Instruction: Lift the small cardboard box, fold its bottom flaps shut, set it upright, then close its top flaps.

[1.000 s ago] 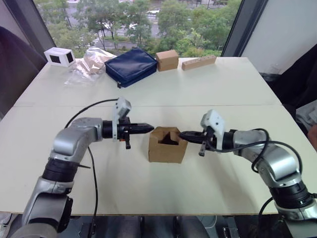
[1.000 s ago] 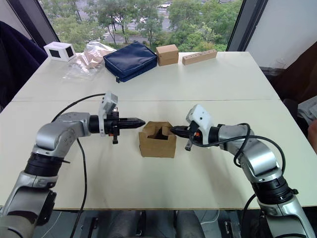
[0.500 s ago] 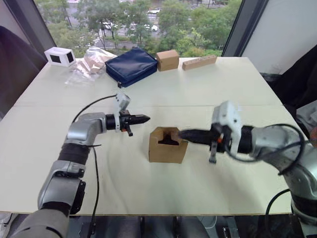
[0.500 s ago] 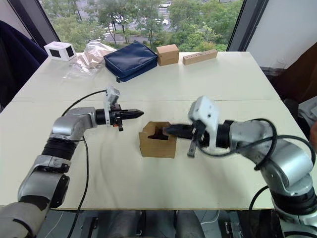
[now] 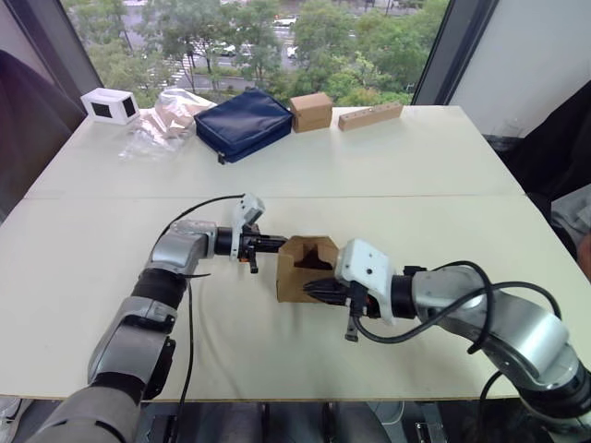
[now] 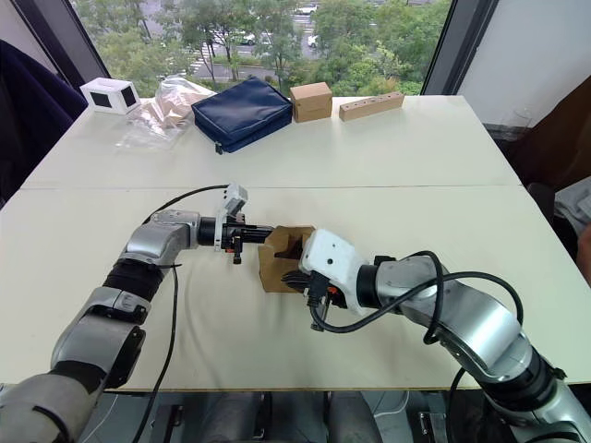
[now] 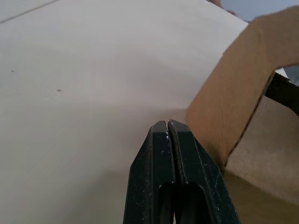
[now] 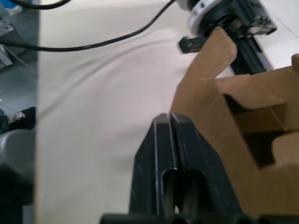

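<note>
- Right gripper (image 5: 310, 289): low at the near side of the small cardboard box (image 5: 307, 269), fingers pressed together with nothing between them, tips against the box's front wall.
- Small cardboard box: stands on the table (image 5: 277, 360) near its middle, between the two grippers, open end up. The top flaps (image 5: 319, 248) stand raised, one with a notched edge; the bottom end is against the table and cannot be seen.
- Left gripper (image 5: 273, 243): level with the box's upper left edge, fingers (image 7: 169, 135) closed flat against each other and gripping nothing, tip at or just beside the left wall.
- Table: pale, matt, a seam running across behind the box.
- Far edge of the table, from left to right: a white box with dark windows (image 5: 110, 105), a clear plastic bag (image 5: 166, 118), a dark blue pouch (image 5: 244, 123), a second brown box (image 5: 311, 111), a wooden block (image 5: 369, 115).
- Beyond: a window (image 5: 259, 41) onto trees and a road.
</note>
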`<state>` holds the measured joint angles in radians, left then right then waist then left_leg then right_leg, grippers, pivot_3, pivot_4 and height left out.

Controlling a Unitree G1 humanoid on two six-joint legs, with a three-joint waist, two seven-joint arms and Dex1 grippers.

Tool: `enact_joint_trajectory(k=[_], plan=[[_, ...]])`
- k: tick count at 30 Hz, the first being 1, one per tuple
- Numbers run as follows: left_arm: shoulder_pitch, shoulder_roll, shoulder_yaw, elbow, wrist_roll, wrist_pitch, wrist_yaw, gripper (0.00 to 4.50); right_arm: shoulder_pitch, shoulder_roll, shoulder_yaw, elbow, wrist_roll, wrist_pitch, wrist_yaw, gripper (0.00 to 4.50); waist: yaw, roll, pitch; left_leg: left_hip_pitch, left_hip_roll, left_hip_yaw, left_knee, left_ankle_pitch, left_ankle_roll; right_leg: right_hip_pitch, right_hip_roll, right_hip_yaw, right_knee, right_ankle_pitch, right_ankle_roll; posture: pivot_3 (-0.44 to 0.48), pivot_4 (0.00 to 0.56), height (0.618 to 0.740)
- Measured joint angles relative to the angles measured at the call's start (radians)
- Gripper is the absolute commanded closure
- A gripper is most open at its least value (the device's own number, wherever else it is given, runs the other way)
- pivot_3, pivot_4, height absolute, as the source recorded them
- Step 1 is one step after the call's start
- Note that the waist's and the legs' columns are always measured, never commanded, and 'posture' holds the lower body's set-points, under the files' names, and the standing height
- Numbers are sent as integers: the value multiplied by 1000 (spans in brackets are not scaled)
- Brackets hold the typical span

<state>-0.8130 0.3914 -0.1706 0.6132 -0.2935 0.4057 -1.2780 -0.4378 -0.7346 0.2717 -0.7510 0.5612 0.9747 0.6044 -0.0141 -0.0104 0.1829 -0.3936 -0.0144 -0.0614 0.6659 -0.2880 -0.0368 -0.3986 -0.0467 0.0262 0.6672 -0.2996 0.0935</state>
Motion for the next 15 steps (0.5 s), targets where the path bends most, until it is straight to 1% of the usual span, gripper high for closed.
enact_joint_trajectory(k=[8,15], plan=[[17,-1,-2,-6,10,-1,-7,4488,-37,0,18,38,-46,0,14,4500,1,0,0,0,0,0,0,0,0,0,0,0,0,0,0,0,150,740],[18,-9,-2,-7,20,-2,-8,4488,-43,9,36,77,-77,-7,24,4500,1,0,0,0,0,0,0,0,0,0,0,0,0,0,0,0,150,740]])
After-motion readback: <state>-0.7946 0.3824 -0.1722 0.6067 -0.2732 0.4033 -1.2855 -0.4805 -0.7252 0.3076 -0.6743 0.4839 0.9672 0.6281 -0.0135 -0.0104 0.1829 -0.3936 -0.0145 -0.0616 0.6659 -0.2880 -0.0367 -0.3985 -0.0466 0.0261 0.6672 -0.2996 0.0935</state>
